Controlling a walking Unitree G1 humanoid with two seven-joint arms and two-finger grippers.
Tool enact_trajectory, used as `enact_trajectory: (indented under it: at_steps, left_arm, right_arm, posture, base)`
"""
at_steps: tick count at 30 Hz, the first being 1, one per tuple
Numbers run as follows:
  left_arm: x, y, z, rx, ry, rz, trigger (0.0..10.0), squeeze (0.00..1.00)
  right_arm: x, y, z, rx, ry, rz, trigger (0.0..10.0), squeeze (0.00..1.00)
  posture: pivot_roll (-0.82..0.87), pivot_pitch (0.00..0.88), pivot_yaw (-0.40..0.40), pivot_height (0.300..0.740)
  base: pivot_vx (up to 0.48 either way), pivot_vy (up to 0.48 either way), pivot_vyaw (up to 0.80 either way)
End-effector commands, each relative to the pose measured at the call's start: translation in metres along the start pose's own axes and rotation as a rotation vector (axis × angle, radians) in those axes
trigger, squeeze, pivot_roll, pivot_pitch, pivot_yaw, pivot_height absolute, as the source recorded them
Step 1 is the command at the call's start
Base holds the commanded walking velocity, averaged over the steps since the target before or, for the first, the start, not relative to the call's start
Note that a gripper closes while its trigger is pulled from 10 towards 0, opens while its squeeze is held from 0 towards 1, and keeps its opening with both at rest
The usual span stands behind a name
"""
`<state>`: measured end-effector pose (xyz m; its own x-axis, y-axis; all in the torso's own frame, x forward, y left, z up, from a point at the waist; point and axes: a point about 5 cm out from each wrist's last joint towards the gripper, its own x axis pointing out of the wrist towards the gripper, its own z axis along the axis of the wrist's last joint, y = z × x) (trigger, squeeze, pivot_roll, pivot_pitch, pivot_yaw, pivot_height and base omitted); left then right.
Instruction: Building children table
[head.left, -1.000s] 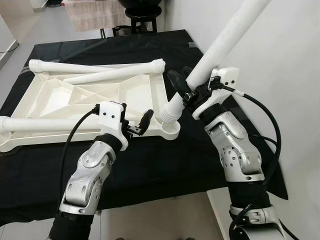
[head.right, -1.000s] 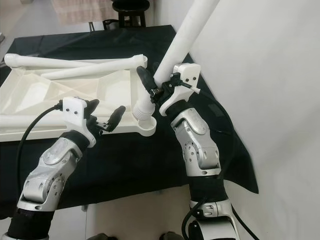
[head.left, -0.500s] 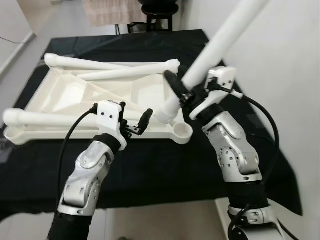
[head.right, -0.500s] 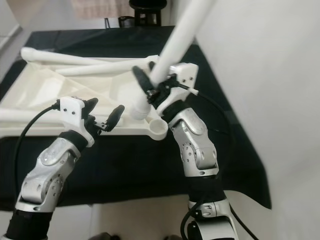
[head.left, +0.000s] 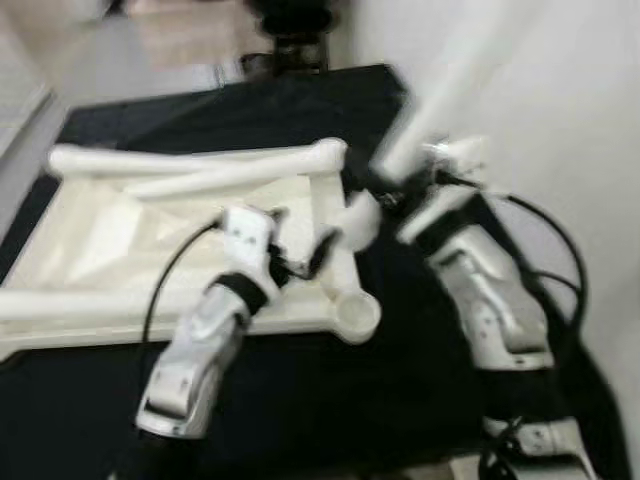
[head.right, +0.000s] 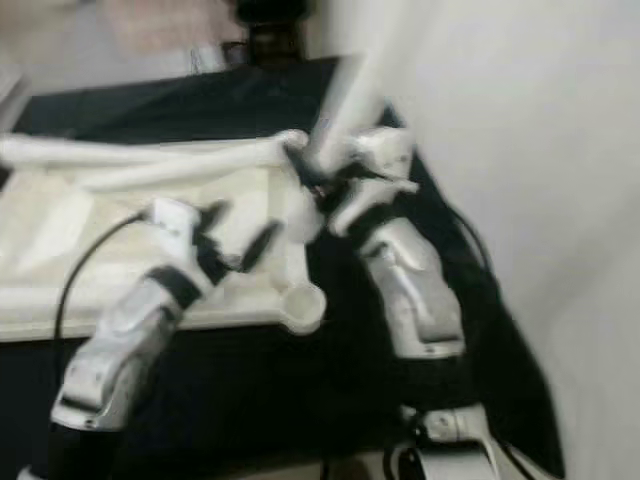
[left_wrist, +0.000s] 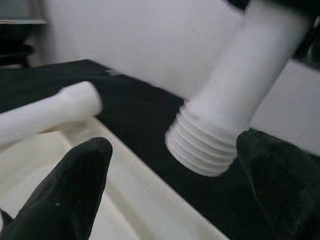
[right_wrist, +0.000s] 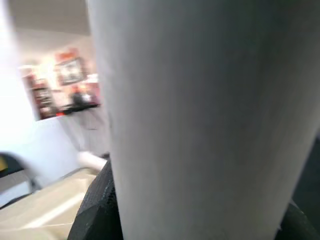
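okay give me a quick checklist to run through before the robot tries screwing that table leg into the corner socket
1. Right tool shut on the table leg: ok.
2. Threaded end undamaged, ridges visible: ok.
3. Corner socket open, nothing in it: ok.
4. Threaded end seated over that socket: not ok, it hangs above and beside it.
5. Left tool open near the tabletop edge, gripping nothing: ok.
6. Head views sharp enough to align: not ok, blurred.
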<state>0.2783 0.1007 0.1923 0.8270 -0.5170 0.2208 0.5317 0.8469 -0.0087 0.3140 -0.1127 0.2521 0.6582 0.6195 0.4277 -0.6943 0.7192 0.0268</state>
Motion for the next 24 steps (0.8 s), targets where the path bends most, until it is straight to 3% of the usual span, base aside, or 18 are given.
enact_trajectory:
  at_steps: [1,3,4,5,9,14,19,24]
  left_arm:
    - [-0.007,0.001,-0.008,-0.014,0.046,-0.012,10.0,0.0]
    - [-0.015,-0.009,-0.011,-0.013,0.067,-0.101,10.0,0.0]
    - [-0.015,-0.009,-0.011,-0.013,0.067,-0.101,10.0,0.0]
    - [-0.019,-0.012,-0.011,-0.015,0.076,-0.126,10.0,0.0]
    - [-0.033,-0.004,-0.016,0.017,0.125,-0.097,10.0,0.0]
    - [-0.041,-0.005,-0.019,0.027,0.15,-0.095,10.0,0.0]
    - [-0.064,-0.019,-0.023,0.085,0.221,-0.124,10.0,0.0]
    - [-0.076,-0.026,-0.017,0.108,0.24,-0.134,10.0,0.0]
  right_arm:
    - [0.003,0.015,0.001,0.013,-0.025,0.1,10.0,0.0]
    - [-0.009,0.024,0.0,-0.007,0.055,0.3,10.0,0.0]
    - [-0.009,0.024,0.0,-0.007,0.055,0.3,10.0,0.0]
    - [-0.015,0.028,-0.001,-0.011,0.089,0.387,10.0,0.0]
    - [-0.026,0.028,-0.004,-0.053,0.206,0.605,10.0,0.0]
    - [-0.025,0.022,-0.006,-0.08,0.258,0.661,10.0,0.0]
    - [-0.016,-0.007,0.004,-0.103,0.332,0.713,10.0,0.0]
    - [-0.012,-0.024,0.016,-0.116,0.342,0.695,10.0,0.0]
  posture:
    - [-0.02,0.123,-0.013,0.74]
    - [-0.02,0.125,-0.01,0.74]
    - [-0.02,0.125,-0.01,0.74]
    - [-0.02,0.126,-0.01,0.74]
    - [-0.01,0.138,-0.015,0.74]
    - [0.01,0.155,-0.024,0.74]
    - [0.04,0.223,-0.039,0.74]
    - [0.05,0.272,-0.039,0.74]
  base:
    - [0.0,0.0,0.0]
    - [0.0,0.0,0.0]
    - [0.0,0.0,0.0]
    - [0.0,0.0,0.0]
    - [0.0,0.0,0.0]
    - [0.0,0.0,0.0]
    - [0.0,0.0,0.0]
    - [0.0,0.0,0.0]
